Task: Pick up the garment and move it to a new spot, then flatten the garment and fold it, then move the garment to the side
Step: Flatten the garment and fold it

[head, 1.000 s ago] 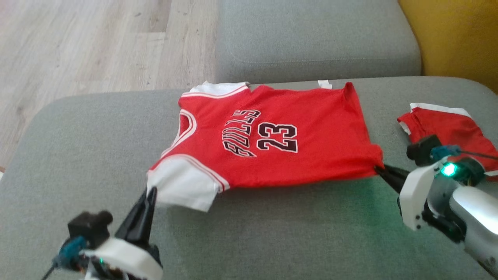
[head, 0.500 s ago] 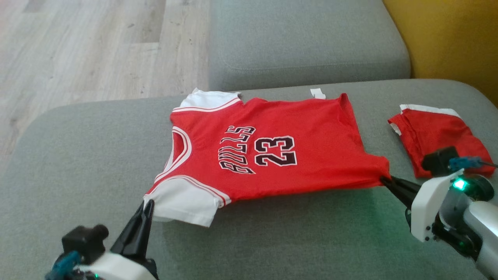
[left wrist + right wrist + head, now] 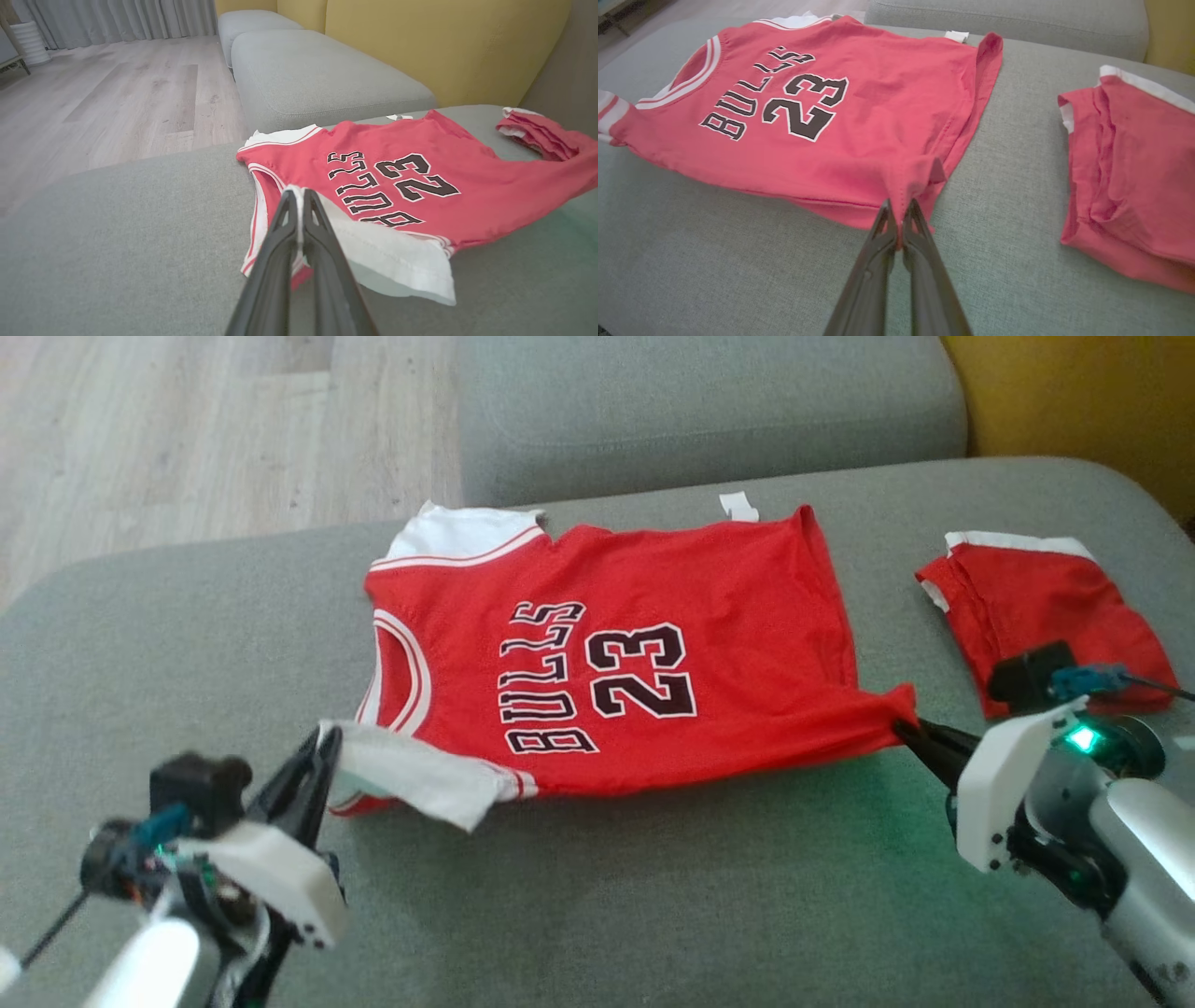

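Garment (image 3: 747, 616), flat red fabric, white sleeves

Ahead of my left tool (image 3: 299, 196) I see grey sofa cushions (image 3: 327, 79), with a yellow backrest (image 3: 444, 42) to its right. To its left are wood floor (image 3: 117, 102) and grey curtains (image 3: 117, 18).

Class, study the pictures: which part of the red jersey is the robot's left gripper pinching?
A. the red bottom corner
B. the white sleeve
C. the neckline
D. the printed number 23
B: the left gripper is closed on the white sleeve of the jersey, while the red bottom corner is pinched by the right gripper.
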Controlling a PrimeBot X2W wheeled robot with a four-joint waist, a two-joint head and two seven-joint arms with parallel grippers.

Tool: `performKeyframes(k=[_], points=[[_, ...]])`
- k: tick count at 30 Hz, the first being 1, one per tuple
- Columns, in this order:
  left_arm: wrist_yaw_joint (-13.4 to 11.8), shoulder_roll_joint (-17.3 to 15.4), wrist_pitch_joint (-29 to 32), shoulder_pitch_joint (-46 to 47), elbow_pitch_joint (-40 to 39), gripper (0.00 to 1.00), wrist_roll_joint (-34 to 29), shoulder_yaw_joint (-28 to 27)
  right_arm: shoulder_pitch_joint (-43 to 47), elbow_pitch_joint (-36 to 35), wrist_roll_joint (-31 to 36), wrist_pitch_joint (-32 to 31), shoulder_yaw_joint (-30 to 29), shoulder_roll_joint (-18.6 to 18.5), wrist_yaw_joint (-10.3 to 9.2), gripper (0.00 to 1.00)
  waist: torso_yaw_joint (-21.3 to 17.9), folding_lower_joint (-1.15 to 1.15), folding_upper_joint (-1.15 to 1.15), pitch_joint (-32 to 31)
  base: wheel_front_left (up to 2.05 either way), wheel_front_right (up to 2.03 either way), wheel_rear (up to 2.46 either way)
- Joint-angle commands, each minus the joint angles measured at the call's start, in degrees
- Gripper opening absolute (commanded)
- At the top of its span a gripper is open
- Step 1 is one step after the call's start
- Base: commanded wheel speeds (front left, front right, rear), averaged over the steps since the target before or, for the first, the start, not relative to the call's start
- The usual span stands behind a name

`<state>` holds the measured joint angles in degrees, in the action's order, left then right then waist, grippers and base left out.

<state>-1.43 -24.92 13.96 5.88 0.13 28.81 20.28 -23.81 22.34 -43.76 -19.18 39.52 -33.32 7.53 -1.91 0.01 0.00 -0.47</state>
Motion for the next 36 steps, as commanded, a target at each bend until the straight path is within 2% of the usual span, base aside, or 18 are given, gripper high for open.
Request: performKeyframes(k=[1, 9, 16, 25, 26, 27, 28, 29, 31, 36], points=[[0.34, -2.19, 0.29, 4.90, -1.23, 0.00, -0.64, -2.36, -1.14, -1.20, 0.65, -0.37, -0.88, -0.58, -0.04, 0.00, -0.20, -0.01, 0.00, 0.50, 0.00, 0.00, 0.00], [3.88, -3.62, 2.76, 18.02, 8.99, 0.00, -4.30, 0.31, -5.96, 1.30, 3.82, -4.47, -2.18, 3.30, -0.04, 0.00, -0.40, -0.01, 0.00, 4.78, 0.00, 0.00, 0.00], [6.87, -2.31, 2.97, 29.85, 20.68, 0.00, -7.03, 4.29, -12.67, 6.51, 5.84, -5.58, -0.98, 5.65, -0.04, 0.00, -0.74, -0.01, 0.00, 9.22, 0.00, 0.00, 0.00], [8.56, 0.28, -0.12, 41.51, 33.54, 0.00, -8.85, 9.64, -19.85, 13.92, 6.70, -3.18, 1.44, 7.62, -0.04, 0.00, -1.28, -0.01, 0.00, 13.56, 0.00, 0.00, 0.00], [8.61, 0.64, -0.60, 42.32, 34.72, 0.38, -9.01, 10.19, -20.57, 14.48, 7.15, -2.32, 1.89, 7.76, -0.04, 0.69, -1.31, -0.01, 0.00, 13.80, 0.00, 0.00, 0.00], [8.65, 0.99, -1.37, 43.09, 35.75, 0.94, -9.37, 10.76, -21.22, 15.28, 7.48, -1.36, 2.09, 7.95, -0.04, 1.00, -1.33, -0.01, 0.00, 13.97, 0.00, 0.00, 0.00], [8.65, 0.99, -1.37, 43.09, 35.75, 0.94, -9.37, 10.76, -21.22, 15.28, 7.48, -1.36, 2.09, 7.95, -0.04, 1.00, -1.33, -0.01, 0.00, 13.97, 0.00, 0.00, 0.00], [8.68, 1.35, -2.27, 43.79, 36.78, 1.00, -9.62, 11.16, -21.80, 16.11, 7.71, -0.44, 2.28, 8.17, -0.04, 1.00, -1.33, -0.01, 0.00, 14.10, 0.00, 0.00, 0.00], [8.23, 1.93, -4.74, 45.12, 38.72, 1.00, -10.27, 11.33, -22.84, 17.72, 7.94, 1.93, 2.10, 8.63, -0.04, 1.00, -1.32, -0.01, 0.00, 14.14, 0.00, 0.00, 0.00], [4.62, 4.82, -15.12, 46.71, 41.26, 1.00, -8.54, 7.95, -24.22, 20.13, 9.37, 13.06, -0.55, 9.35, -0.04, 1.00, -1.06, -0.01, 0.00, 12.61, 0.00, 0.00, 0.00]])
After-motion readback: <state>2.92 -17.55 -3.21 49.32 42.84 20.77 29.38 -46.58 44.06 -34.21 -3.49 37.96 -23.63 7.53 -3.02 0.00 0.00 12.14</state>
